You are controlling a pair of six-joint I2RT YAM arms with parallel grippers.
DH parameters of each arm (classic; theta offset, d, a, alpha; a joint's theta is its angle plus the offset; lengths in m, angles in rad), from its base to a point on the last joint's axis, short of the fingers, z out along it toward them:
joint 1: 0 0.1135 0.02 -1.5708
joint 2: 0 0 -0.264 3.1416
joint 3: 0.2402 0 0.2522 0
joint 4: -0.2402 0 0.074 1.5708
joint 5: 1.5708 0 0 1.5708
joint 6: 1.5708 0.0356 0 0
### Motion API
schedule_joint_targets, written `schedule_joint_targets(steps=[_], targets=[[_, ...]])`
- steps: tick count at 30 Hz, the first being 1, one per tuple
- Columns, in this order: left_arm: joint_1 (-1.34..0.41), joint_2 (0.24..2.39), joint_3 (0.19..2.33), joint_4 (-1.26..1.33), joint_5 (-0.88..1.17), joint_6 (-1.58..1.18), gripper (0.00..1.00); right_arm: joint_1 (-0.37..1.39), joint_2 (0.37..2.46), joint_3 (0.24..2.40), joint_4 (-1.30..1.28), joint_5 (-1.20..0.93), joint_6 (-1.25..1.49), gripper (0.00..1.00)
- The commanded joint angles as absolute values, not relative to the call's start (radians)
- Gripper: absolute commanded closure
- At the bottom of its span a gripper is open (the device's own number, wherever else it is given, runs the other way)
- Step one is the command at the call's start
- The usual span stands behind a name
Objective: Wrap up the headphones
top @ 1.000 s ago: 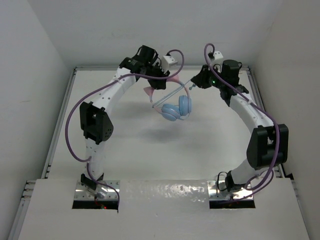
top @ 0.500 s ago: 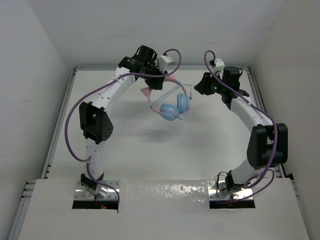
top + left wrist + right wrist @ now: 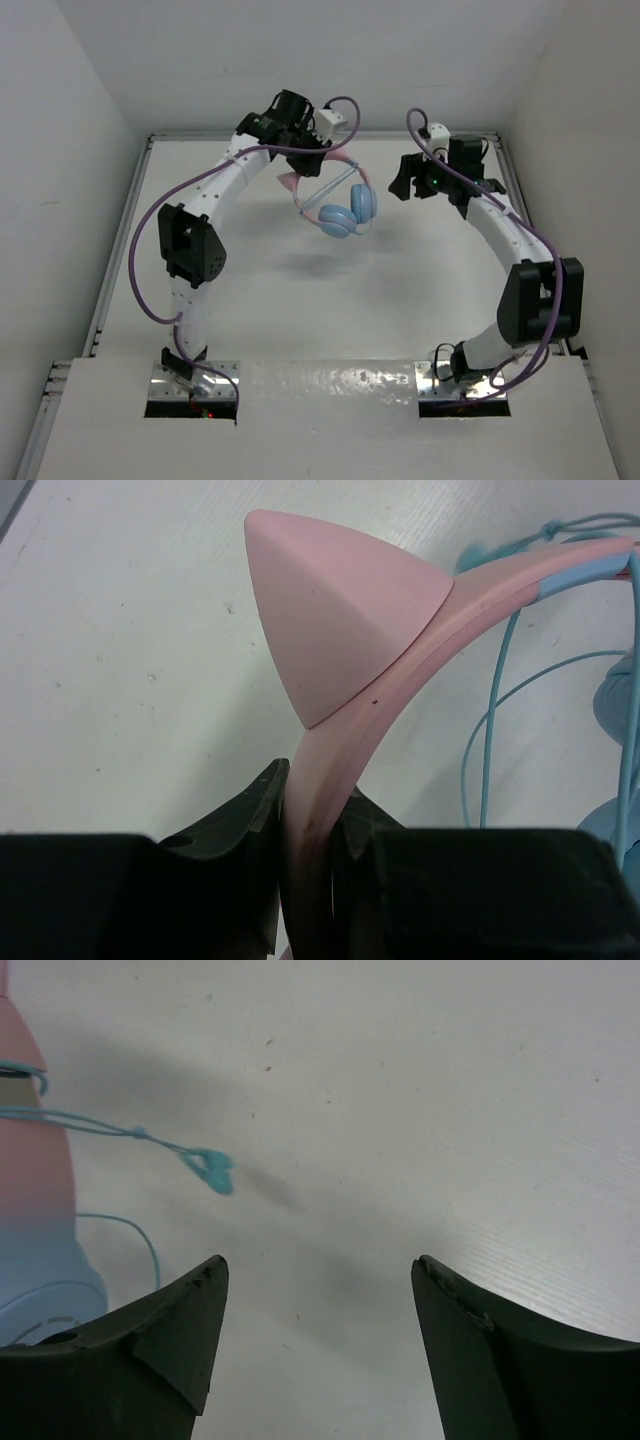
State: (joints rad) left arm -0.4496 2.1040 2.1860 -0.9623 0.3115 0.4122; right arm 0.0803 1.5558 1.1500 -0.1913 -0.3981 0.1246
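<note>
**Headphones hung from left arm, cable end loose**

The left gripper (image 3: 305,825) is clamped on the pink headband (image 3: 400,670) beside one cat ear. The headphones (image 3: 340,207) therefore hang above the table (image 3: 280,300) with the ear cups down, probably to keep the lead free for winding. The right gripper (image 3: 315,1280) stands wide and holds nothing. The teal cable plug (image 3: 212,1172) dangles just ahead of it, clear of both fingers.
</note>
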Motion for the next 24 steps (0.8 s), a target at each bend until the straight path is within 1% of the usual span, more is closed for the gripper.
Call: schedule_joint_targets(steps=[1, 2, 3, 4, 5, 6, 9, 10, 12, 13, 14, 15, 19, 24], targets=[[-0.440, 2.077, 2.212, -0.904, 0.318, 0.368, 1.00, 0.075, 1.444, 1.210, -0.207, -0.373, 0.141, 0.31], [-0.440, 2.077, 2.206, -0.900, 0.311, 0.365, 1.00, 0.075, 1.428, 1.209, -0.207, -0.367, 0.150, 0.40], [-0.442, 2.079, 2.204, -0.896, 0.308, 0.359, 1.00, 0.081, 1.411, 1.207, -0.207, -0.364, 0.169, 0.72], [-0.442, 2.080, 2.201, -0.890, 0.307, 0.356, 1.00, 0.084, 1.393, 1.204, -0.206, -0.356, 0.184, 0.84], [-0.442, 2.083, 2.201, -0.888, 0.302, 0.354, 1.00, 0.092, 1.364, 1.203, -0.206, -0.345, 0.196, 0.88], [-0.443, 2.085, 2.201, -0.885, 0.301, 0.351, 1.00, 0.113, 1.350, 1.198, -0.201, -0.339, 0.215, 0.86], [-0.445, 2.088, 2.198, -0.874, 0.288, 0.345, 1.00, 0.179, 1.307, 1.180, -0.187, -0.284, 0.226, 0.57], [-0.446, 2.089, 2.197, -0.873, 0.285, 0.344, 1.00, 0.245, 1.301, 1.178, -0.190, -0.225, 0.213, 0.40], [-0.448, 2.088, 2.195, -0.873, 0.279, 0.342, 1.00, 0.343, 1.298, 1.180, -0.195, -0.161, 0.196, 0.29], [-0.448, 2.085, 2.192, -0.871, 0.278, 0.341, 1.00, 0.368, 1.302, 1.184, -0.195, -0.135, 0.204, 0.17], [-0.451, 2.085, 2.189, -0.873, 0.275, 0.341, 1.00, 0.382, 1.310, 1.187, -0.196, -0.105, 0.215, 0.07], [-0.451, 2.083, 2.187, -0.873, 0.275, 0.341, 1.00, 0.400, 1.330, 1.193, -0.205, -0.095, 0.241, 0.01], [-0.453, 2.083, 2.187, -0.871, 0.276, 0.334, 1.00, 0.429, 1.399, 1.255, -0.290, 0.020, 0.259, 0.01], [-0.456, 2.086, 2.187, -0.870, 0.284, 0.330, 1.00, 0.474, 1.445, 1.279, -0.344, 0.052, 0.264, 0.01]])
